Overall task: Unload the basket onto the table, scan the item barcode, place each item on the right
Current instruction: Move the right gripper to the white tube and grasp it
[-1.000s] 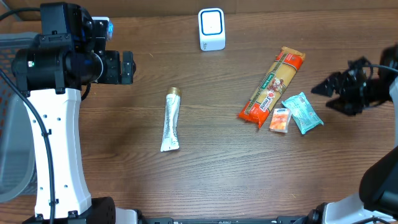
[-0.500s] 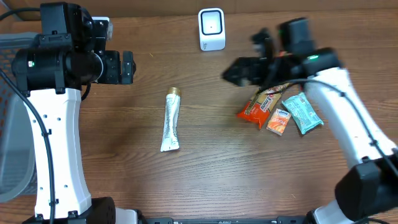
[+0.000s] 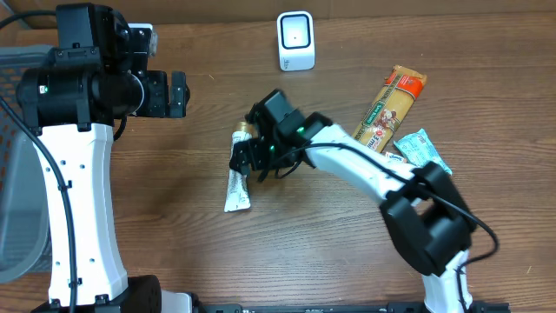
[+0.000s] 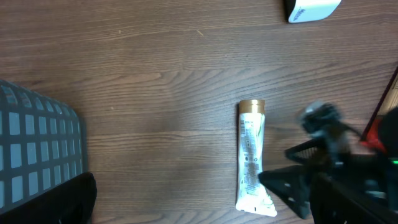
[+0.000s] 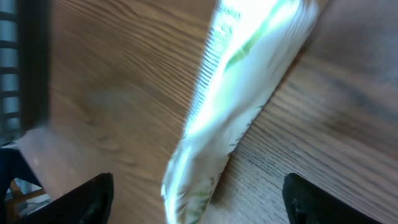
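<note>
Apparently the tube [image 3: 236, 183] was the item chosen for scanning. It lay flat on the table [image 3: 330, 252] at the centre of the overhead view, with its gold cap toward the top of the frame and its crimped end toward the bottom. It lay alone, well apart from the pasta pack [image 3: 393, 103] and the teal packet [image 3: 423, 146] at the right side. I judge that this free space made it the easy item to take first.

The scanner [image 3: 295, 40] stood upright at the top centre of the frame, well apart from the tube. So the tube would probably need to be lifted and carried up to it with the barcode turned toward it. Where the barcode was printed, I could not tell.

The right gripper [image 5: 196, 194] was low over the tube, reaching across from the right. In the wrist view its fingers [image 5: 81, 199] stood wide apart, one on each side of the tube near its lower end. Wood was visible between each finger and the tube. It was released and grasped nothing, and I could not see any contact.

The left gripper [image 3: 178, 93] hung at the upper left, beside the basket [image 3: 13, 78], also spread wide and empty. I judge it was kept out of the way.
</note>
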